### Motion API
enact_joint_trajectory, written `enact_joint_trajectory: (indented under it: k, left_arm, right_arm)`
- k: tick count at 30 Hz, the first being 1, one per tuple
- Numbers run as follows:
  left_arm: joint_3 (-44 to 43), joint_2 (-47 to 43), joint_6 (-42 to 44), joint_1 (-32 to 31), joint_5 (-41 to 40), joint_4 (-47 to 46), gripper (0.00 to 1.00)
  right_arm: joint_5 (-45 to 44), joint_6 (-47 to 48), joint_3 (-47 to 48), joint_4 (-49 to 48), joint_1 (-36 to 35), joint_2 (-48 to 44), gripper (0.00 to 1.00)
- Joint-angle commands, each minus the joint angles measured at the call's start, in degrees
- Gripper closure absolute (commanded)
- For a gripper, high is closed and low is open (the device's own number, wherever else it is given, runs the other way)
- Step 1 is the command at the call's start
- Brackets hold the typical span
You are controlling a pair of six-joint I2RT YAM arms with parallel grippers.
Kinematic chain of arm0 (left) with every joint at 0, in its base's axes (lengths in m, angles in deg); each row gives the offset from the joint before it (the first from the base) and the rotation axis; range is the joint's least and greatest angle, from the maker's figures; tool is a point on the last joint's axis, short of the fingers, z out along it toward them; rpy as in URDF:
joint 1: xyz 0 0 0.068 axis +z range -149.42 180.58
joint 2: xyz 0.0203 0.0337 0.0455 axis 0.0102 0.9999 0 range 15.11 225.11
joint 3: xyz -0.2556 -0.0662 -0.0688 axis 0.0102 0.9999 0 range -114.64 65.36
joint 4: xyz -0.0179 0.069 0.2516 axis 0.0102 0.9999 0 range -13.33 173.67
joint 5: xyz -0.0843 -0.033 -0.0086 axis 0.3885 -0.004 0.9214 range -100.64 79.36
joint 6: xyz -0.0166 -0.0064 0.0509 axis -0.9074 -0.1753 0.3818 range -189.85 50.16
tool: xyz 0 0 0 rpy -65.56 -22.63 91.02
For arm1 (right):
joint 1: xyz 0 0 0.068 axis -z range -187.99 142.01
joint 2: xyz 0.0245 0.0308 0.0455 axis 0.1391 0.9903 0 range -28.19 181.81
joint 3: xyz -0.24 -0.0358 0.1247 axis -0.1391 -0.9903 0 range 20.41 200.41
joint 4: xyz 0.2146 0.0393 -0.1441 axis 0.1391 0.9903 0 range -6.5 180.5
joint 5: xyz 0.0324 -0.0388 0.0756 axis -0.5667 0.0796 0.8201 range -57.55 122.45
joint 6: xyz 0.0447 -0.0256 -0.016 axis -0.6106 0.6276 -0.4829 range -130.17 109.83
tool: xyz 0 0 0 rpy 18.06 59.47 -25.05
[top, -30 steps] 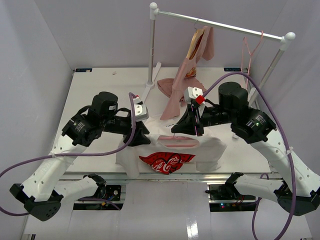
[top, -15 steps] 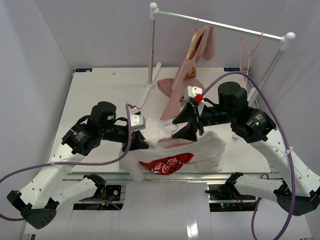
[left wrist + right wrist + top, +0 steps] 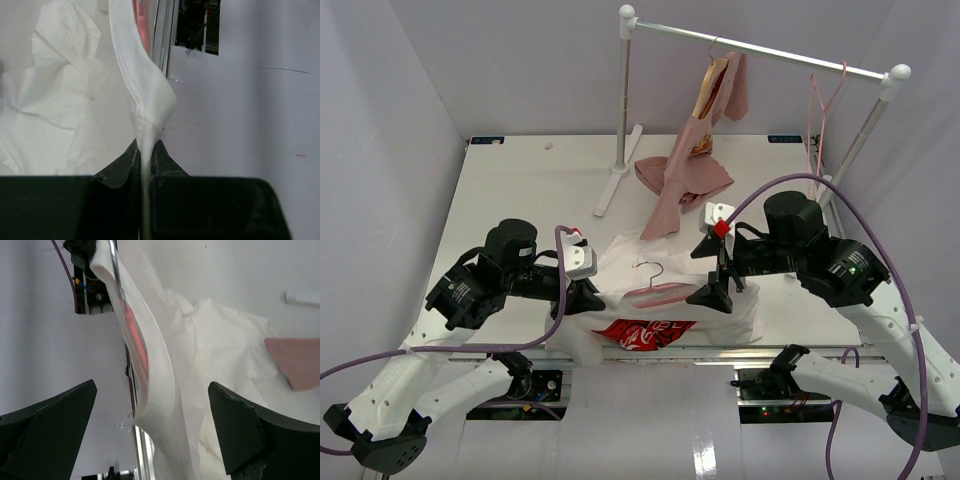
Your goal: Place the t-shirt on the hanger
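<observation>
T-shirt (image 3: 665, 310), white with a red print, lies crumpled at the near edge of the table (image 3: 520, 190), between the two arms. The pink hanger (image 3: 658, 291) sits in its neck opening, hook pointing to the far side. The left gripper (image 3: 146, 147) is clamped on a seam at the shirt's left side, probably to hold the cloth taut. The right gripper (image 3: 152, 390) has its jaws wide apart, a cloth edge between them but ungripped, seemingly poised to draw the shirt over the hanger.
</observation>
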Motion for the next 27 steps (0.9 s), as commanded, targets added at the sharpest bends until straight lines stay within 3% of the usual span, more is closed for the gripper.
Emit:
enact_joint_trajectory:
  k: [1,7,10,17,20,23,27]
  left_arm:
    - [-2.73,1.05,1.55,0.29,4.74,0.46,1.00]
    - [-4.21,3.97,2.82,0.21,6.68,0.80,1.00]
    - [-4.94,4.41,2.89,0.21,6.98,0.59,1.00]
    - [-1.79,2.09,3.42,0.21,8.81,-4.79,1.00]
    - [-0.87,1.25,5.15,0.21,10.50,-5.95,1.00]
    - [0.02,0.54,5.35,0.21,11.15,-7.24,1.00]
    - [-0.16,2.47,4.23,0.22,9.25,-7.74,0.99]
  right_arm:
    - [-5.22,2.98,-2.39,0.53,-0.09,-1.23,0.00]
    - [-1.38,3.06,-2.33,1.05,-0.09,1.41,0.15]
    - [-2.18,2.55,-4.08,-0.34,-0.17,1.85,0.30]
    - [0.67,0.72,-7.60,-2.59,-0.18,-0.66,0.46]
    - [0.97,0.19,-7.35,-1.88,-0.09,-2.67,0.64]
    - [1.04,-0.64,-7.17,-1.56,-0.09,-3.82,0.91]
    - [0.32,-2.46,-5.92,-1.42,-0.10,-3.18,0.92]
